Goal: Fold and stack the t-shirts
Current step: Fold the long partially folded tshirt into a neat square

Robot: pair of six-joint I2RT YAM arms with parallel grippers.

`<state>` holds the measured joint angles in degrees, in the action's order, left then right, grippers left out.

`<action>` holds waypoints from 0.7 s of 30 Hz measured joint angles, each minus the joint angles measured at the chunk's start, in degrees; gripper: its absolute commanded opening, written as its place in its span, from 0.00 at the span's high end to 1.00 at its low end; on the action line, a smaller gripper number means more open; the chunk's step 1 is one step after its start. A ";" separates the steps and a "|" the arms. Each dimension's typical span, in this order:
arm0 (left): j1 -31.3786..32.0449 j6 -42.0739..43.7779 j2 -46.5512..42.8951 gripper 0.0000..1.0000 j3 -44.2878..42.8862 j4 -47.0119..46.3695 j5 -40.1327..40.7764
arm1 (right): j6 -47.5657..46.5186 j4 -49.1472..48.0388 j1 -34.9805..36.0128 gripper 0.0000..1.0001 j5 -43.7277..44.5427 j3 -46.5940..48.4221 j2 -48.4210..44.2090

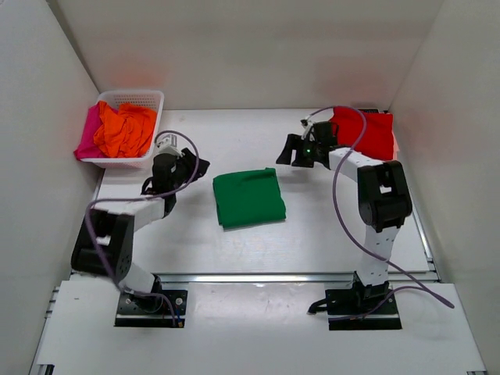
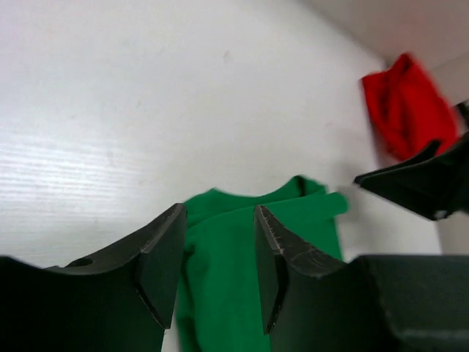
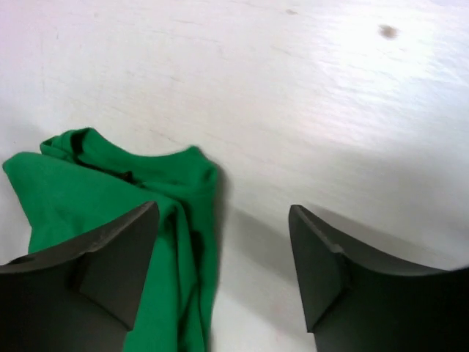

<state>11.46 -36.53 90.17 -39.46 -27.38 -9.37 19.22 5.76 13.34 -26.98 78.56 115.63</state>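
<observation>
Lying folded, green t-shirt (image 1: 248, 198), left fingers (image 2: 157, 253) and right fingers (image 3: 117, 253) spread empty, basket (image 1: 137, 93) seen only overhead.

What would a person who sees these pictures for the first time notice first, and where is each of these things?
The eye falls first on the bright green t-shirt, folded flat in the middle of the table between the open, empty left gripper and right gripper. Next comes the red t-shirt lying in the far right corner. At the far left, a white basket holds an orange t-shirt, with a pink t-shirt hanging over its side.
</observation>
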 measured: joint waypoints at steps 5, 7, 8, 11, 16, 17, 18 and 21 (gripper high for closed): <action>0.98 -2.45 -13.84 0.50 3.23 -1.38 0.09 | 1.77 -4.26 -3.74 0.17 -0.50 -11.08 -8.39; 2.43 -3.65 -14.53 0.50 3.50 -2.32 -0.94 | 2.08 -5.86 -3.65 0.16 -0.87 -15.47 -11.17; 3.50 -4.33 -13.60 0.50 3.50 -2.69 -1.73 | 2.34 -6.43 -3.02 0.16 -1.05 -17.31 -12.15; 6.03 -6.80 -6.93 0.53 3.39 -3.17 -5.11 | 3.65 -8.28 -0.04 0.16 -2.10 -21.35 -13.51; 7.21 -9.81 11.76 0.58 -0.74 3.74 -9.68 | 5.31 -8.70 4.04 0.15 -2.64 -22.95 -12.98; 7.04 -11.21 13.81 0.59 -1.51 2.64 -12.11 | 5.57 -8.59 4.33 0.15 -2.78 -22.51 -12.46; 6.93 -11.98 14.38 0.60 -2.64 3.15 -12.81 | 5.77 -8.48 4.52 0.15 -2.99 -21.92 -11.69; 7.02 -13.57 15.56 0.61 -3.43 3.34 -14.01 | 6.40 -8.09 4.68 0.18 -4.35 -19.56 -9.20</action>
<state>18.48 -50.11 105.73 -42.89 -24.03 -23.38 25.63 -2.33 18.02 -31.33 59.00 106.43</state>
